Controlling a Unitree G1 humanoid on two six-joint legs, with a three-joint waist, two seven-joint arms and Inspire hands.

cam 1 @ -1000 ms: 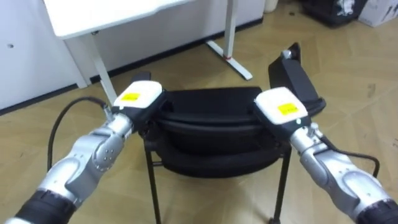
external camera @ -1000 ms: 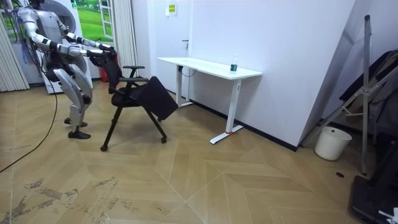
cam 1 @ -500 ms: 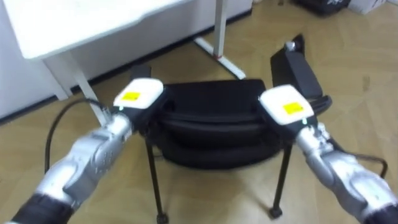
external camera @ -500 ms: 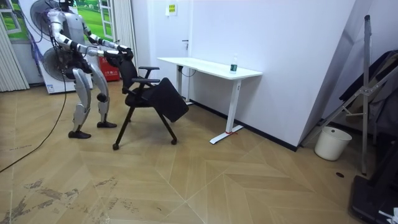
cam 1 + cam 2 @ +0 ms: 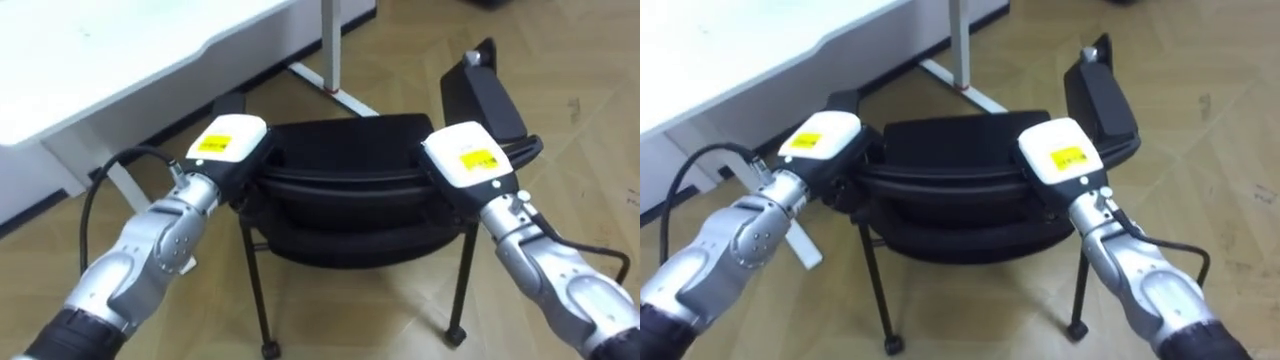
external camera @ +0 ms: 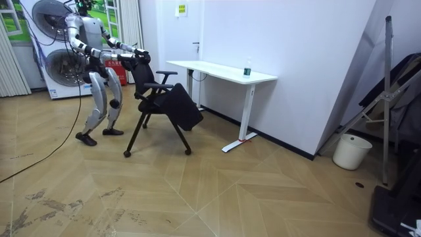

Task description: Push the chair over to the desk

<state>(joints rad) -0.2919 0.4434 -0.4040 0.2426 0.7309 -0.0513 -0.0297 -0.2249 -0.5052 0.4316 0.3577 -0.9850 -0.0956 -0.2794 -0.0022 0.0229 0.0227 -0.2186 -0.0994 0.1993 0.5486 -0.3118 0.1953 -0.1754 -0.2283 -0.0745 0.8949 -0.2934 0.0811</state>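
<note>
At the left end of the chair (image 5: 345,165) backrest rests my left robot hand (image 5: 228,148). Its back is turned up toward me and its fingers are hidden over the far side of the black frame, so I cannot tell whether they curl round it or only press against it. Between my two hands runs the curved top of the backrest, with the seat beyond it and thin legs on small castors below, standing on the wooden floor (image 5: 580,130). At the right end of the backrest rests my right robot hand (image 5: 470,162), placed the same way. Its fingers are hidden too, so its hold is just as unclear. Just beyond that hand a black armrest (image 5: 487,90) sticks out.

Ahead of my left robot hand, past the seat, stands the white counter (image 5: 110,55). In the room view I am standing upright behind the chair, arms stretched forward to it, with the counter's near end close in front of the seat.

As I judge it, the push is under way and well along. The chair is near the counter but not yet tucked beneath it, so a short run forward is left.
</note>
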